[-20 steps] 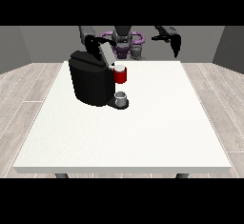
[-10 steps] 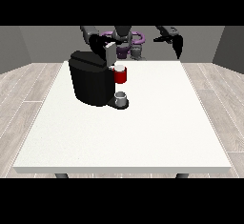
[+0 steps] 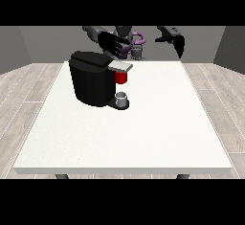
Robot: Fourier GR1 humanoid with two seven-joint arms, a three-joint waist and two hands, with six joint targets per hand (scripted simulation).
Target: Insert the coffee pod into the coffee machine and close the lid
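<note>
The machine (image 3: 95,78) stands near the table's (image 3: 143,138) far left corner, its lid (image 3: 120,66) lying nearly flat over the brew head. The hand at the view's left (image 3: 111,43) hovers just behind and above the lid with fingers spread and released, holding nothing. The pod does not show. The step in hand looks like closing the lid: best to bring the palm down squarely on its top, near the front edge, and press straight down so the machine does not slide. A red thing at the machine (image 3: 121,78) sits under the lid, with a grey cup (image 3: 122,97) on the drip tray below. The hand at the view's right (image 3: 175,38) hangs beyond the far edge, well apart; whether its fingers are curled I cannot tell. Nothing stands in the way.
</note>
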